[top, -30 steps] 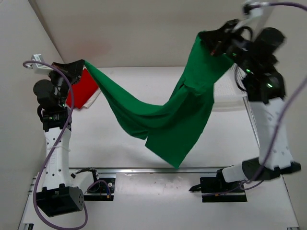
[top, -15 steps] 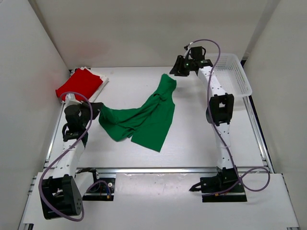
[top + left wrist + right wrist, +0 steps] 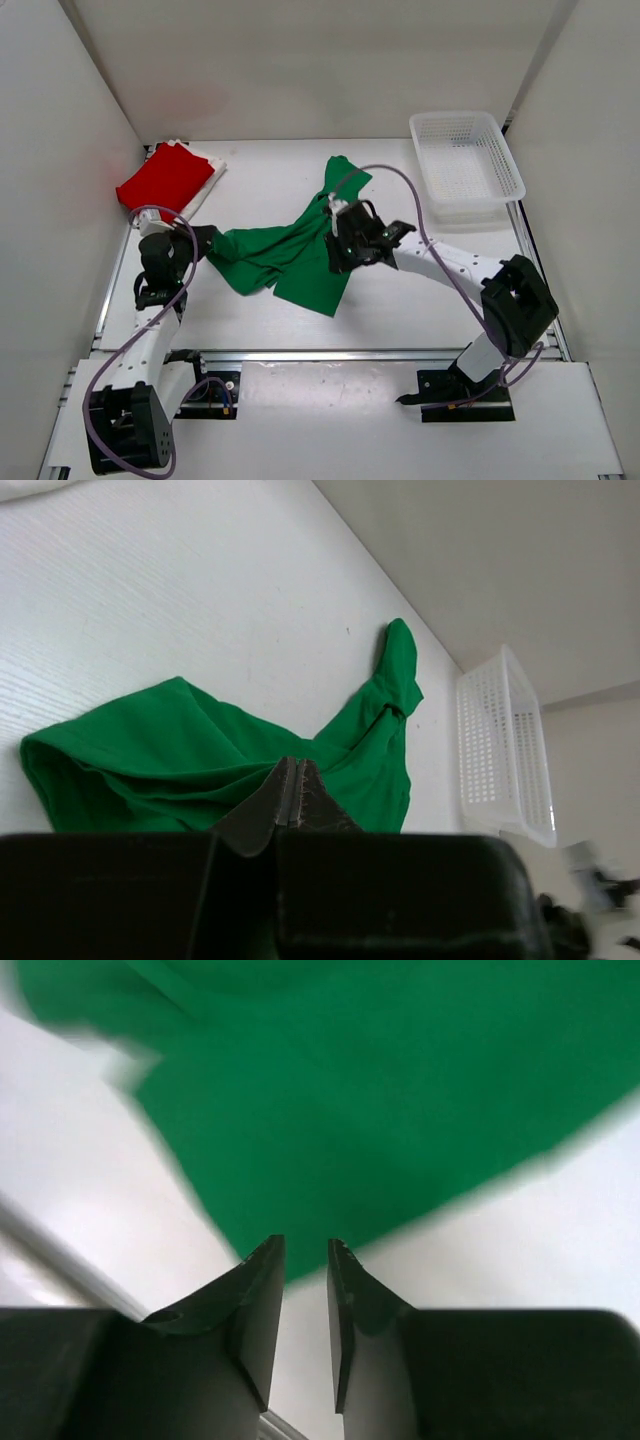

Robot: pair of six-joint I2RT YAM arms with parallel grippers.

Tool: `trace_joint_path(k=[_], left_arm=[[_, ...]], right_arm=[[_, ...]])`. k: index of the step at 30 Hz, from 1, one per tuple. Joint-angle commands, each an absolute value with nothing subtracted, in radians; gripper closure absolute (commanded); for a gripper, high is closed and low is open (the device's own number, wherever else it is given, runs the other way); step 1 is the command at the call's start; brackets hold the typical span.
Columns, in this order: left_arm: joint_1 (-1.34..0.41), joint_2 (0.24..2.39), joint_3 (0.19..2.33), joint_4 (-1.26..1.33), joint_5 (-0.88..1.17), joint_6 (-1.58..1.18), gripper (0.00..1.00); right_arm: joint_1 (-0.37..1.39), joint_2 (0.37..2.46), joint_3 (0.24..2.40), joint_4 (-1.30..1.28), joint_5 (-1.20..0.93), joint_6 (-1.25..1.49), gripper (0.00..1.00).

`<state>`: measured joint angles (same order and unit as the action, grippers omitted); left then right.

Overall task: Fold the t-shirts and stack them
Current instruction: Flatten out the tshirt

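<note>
Blur smears the green shirt (image 3: 380, 1080) in my right wrist view, and the 12 o'clock edge cuts it off, so I cannot read its folds. From above, my right wrist covers the shirt's right side and hides my right jaws. My left jaws press together; my housing blocks the shirt's 6 o'clock edge, so I cannot tell whether cloth is caught there. The white shirt (image 3: 212, 185) shows only a rim under the red shirt (image 3: 165, 180).

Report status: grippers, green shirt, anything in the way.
Left gripper shut at edge of green t-shirt, grip unclear. Right gripper open, over it. Shirt crumpled on table, unfolded. Nothing in the way.
</note>
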<state>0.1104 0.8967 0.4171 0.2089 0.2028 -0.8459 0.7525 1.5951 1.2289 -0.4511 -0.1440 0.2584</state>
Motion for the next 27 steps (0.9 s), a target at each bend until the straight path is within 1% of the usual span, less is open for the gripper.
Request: trace_joint_path(k=[1, 3, 4, 7, 11, 16, 17, 19, 22, 27], left_arm=[[0.092, 0.862, 0.41, 0.178, 0.17, -0.807, 1.0], [0.086, 0.859, 0.408, 0.149, 0.155, -0.801, 1.0], [0.083, 0.853, 0.413, 0.135, 0.149, -0.798, 1.0], [0.066, 0.844, 0.432, 0.074, 0.109, -0.785, 1.0], [0.052, 0.836, 0.482, -0.038, 0.035, -0.758, 1.0], [0.049, 0.831, 0.456, 0.057, 0.144, -0.724, 1.0], [0.043, 0.837, 0.456, 0.07, 0.144, -0.726, 1.0], [0.044, 0.836, 0.448, 0.06, 0.143, -0.736, 1.0], [0.043, 0.835, 0.459, 0.054, 0.152, -0.732, 1.0], [0.044, 0.838, 0.453, 0.046, 0.144, -0.747, 1.0]], right_arm=[[0.753, 1.514, 1.045, -0.296, -0.002, 0.339, 0.77], [0.779, 1.493, 0.932, -0.241, -0.012, 0.392, 0.69], [0.779, 1.5, 0.91, -0.232, -0.012, 0.4, 0.69], [0.772, 1.531, 0.859, -0.204, -0.005, 0.426, 0.64], [0.778, 1.56, 0.85, -0.164, 0.0, 0.431, 0.63], [0.793, 1.608, 0.847, -0.092, -0.003, 0.448, 0.64], [0.781, 1.624, 0.847, -0.101, -0.003, 0.449, 0.67], [0.767, 1.65, 0.854, -0.112, 0.036, 0.445, 0.86], [0.71, 1.625, 0.809, -0.109, 0.038, 0.446, 1.0], [0.555, 1.511, 0.752, -0.114, 0.046, 0.411, 1.0]])
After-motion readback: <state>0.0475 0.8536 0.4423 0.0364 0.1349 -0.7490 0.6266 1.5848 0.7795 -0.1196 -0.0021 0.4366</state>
